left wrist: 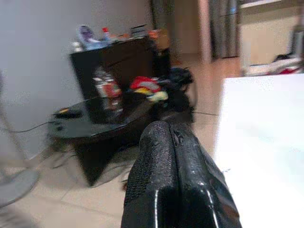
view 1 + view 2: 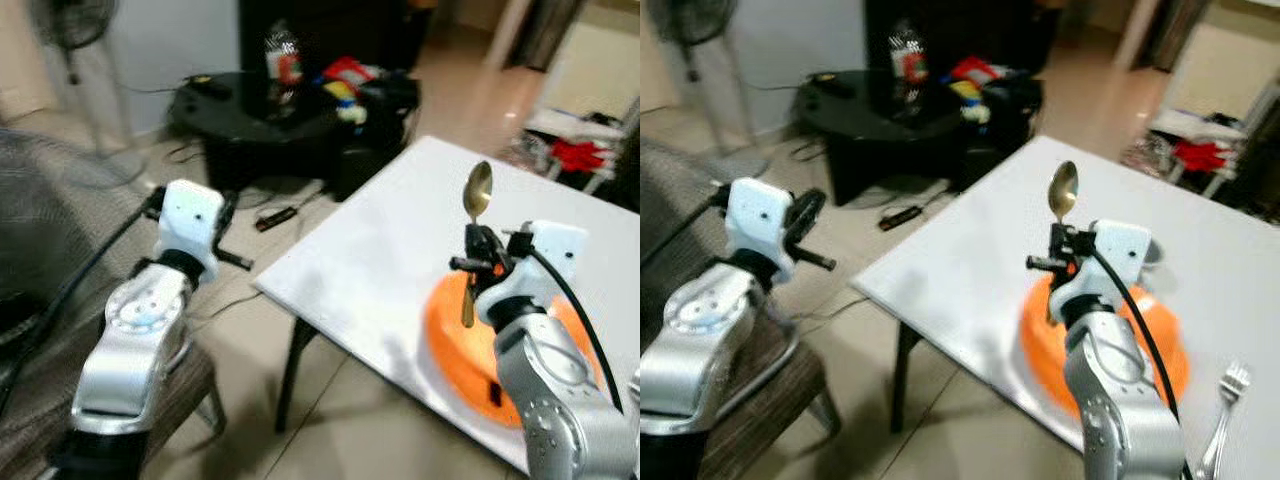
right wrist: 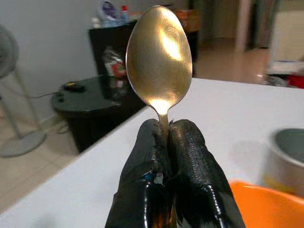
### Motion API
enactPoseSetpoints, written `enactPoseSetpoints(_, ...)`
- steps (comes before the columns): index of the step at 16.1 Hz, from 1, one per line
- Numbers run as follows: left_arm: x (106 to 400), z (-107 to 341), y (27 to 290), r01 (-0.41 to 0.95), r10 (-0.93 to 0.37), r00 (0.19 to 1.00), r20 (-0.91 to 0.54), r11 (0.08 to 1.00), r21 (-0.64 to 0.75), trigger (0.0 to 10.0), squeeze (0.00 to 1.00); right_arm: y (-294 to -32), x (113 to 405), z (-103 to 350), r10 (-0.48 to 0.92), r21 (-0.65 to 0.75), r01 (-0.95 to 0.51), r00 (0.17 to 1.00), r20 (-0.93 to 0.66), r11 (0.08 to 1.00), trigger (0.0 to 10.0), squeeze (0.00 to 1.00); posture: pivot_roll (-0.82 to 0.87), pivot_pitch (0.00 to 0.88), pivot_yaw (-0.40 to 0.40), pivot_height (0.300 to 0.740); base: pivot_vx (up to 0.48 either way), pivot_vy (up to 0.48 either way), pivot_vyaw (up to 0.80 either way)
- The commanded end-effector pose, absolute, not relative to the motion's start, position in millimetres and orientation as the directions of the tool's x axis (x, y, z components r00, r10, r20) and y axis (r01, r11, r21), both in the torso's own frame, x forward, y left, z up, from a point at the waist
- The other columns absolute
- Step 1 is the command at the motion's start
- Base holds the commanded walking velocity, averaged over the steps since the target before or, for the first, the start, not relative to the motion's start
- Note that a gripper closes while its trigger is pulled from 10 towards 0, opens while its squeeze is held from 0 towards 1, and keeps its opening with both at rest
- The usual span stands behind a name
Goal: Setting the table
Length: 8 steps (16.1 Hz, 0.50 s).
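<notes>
Right claw (image 3: 164, 142) clamped on gold spoon (image 3: 159, 57), bowl up, above orange plate (image 2: 1160, 350).

Held upright over near right part of white tabletop (image 2: 380, 250); fork (image 2: 1225, 410) lying right of plate. Left claw (image 1: 173, 156) pressed together, off tabletop's left edge, above floor.

1. Head stereo pair – looks fwd & down from above the white table (image 2: 370, 260); both eyes share the table's near corner, the orange plate (image 2: 1040, 350) on it, and the black low table (image 2: 250, 125) beyond it.
2. Right eye sits further right – also catches a fork (image 2: 1225, 410) on the white table.
3. Left wrist cam – beside the white table's edge, faces the black low table, close behind its fingers (image 1: 156, 190).
4. Right wrist cam – just above the white table, v. close to the spoon (image 3: 159, 57), facing across it.
</notes>
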<state>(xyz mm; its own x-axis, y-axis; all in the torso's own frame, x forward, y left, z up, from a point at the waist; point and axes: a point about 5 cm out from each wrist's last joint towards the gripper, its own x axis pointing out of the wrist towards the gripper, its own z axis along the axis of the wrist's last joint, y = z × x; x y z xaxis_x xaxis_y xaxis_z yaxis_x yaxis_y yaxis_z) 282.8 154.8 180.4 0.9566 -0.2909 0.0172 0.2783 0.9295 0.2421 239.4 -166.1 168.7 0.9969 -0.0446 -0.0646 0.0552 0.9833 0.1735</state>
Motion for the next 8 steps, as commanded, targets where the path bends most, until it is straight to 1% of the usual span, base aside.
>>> enactPoseSetpoints(1,284.1,181.8,153.2,0.289,-0.303,0.953,0.017,0.923,0.253,10.0,0.00,-169.5,239.3,172.6,-0.066,0.173,0.074,0.996,-0.053,0.982,10.0,0.00,0.05,0.000,-0.046,0.740,0.251,0.000,0.00)
enactPoseSetpoints(4,285.6,182.0,152.0,0.288,-0.304,0.953,0.017,0.920,0.265,10.0,0.00,-169.6,238.2,171.4,-0.075,0.179,0.084,0.995,-0.059,0.980,10.0,0.00,0.05,0.000,-0.040,0.740,0.000,0.000,0.00)
enactPoseSetpoints(5,285.8,182.1,151.8,0.297,-0.312,0.950,0.020,0.919,0.260,10.0,0.00,-169.4,237.9,171.1,-0.075,0.180,0.085,0.995,-0.061,0.980,10.0,0.00,0.05,0.000,-0.033,0.740,0.000,0.371,-0.69)
enactPoseSetpoints(8,287.5,182.2,152.8,0.299,-0.313,0.950,0.015,0.919,0.257,10.0,0.00,-169.6,237.2,170.6,-0.080,0.184,0.091,0.995,-0.064,0.979,10.0,0.00,0.04,0.000,-0.026,0.740,0.000,0.480,-0.80)
